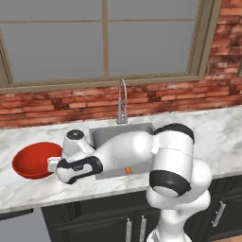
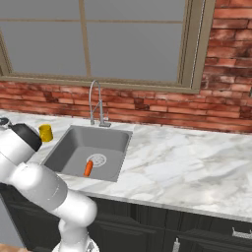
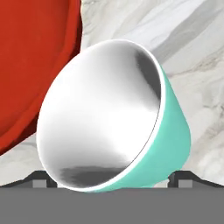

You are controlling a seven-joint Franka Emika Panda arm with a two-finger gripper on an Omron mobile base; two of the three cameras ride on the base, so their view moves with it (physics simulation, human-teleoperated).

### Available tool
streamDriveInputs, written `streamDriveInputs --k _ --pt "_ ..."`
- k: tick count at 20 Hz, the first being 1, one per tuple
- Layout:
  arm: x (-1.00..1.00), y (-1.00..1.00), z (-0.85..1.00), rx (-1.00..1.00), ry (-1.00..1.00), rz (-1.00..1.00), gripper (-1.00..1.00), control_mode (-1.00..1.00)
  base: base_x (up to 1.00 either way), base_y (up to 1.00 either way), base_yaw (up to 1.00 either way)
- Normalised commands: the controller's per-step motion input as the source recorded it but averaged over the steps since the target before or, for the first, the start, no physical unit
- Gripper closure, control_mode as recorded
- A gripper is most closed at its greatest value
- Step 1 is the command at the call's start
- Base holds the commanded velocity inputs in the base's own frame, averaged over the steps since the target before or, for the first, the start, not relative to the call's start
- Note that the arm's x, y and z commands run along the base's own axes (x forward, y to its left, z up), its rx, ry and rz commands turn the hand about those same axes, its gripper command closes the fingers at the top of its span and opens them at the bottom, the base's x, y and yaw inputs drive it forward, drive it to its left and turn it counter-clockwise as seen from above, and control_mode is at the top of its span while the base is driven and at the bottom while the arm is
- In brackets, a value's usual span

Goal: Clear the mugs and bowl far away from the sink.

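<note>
In the hand view the teal mug (image 3: 173,140), white inside, sits close up on the marble, its mouth turned toward the camera. My gripper (image 3: 113,180) is open, with one dark fingertip on each side of the mug's base. The red bowl (image 3: 35,65) lies right beside the mug. From the left base view the bowl (image 1: 30,160) rests on the counter left of the sink (image 1: 111,134), and my hand reaches down at the bowl's right rim, covering the teal mug. The yellow mug (image 2: 46,132) stands left of the sink (image 2: 74,147).
A curved chrome faucet (image 1: 122,101) rises behind the basin. An orange carrot-like thing (image 2: 88,168) lies near the drain. Marble counter (image 2: 187,167) stretches wide to the right of the sink. Brick wall and a window stand behind.
</note>
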Motion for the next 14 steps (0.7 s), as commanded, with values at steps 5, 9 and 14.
streamDriveInputs --k 5,9,14 --pt "0.02 0.03 -0.19 0.0 0.0 0.0 -1.0 -1.0 0.0 0.0 0.0" --pt "-0.28 -0.37 -0.38 0.0 0.0 0.0 -1.0 -1.0 0.0 0.0 0.0" --pt "-0.37 -0.53 -0.35 0.0 0.0 0.01 1.0 -1.0 0.0 0.0 0.0"
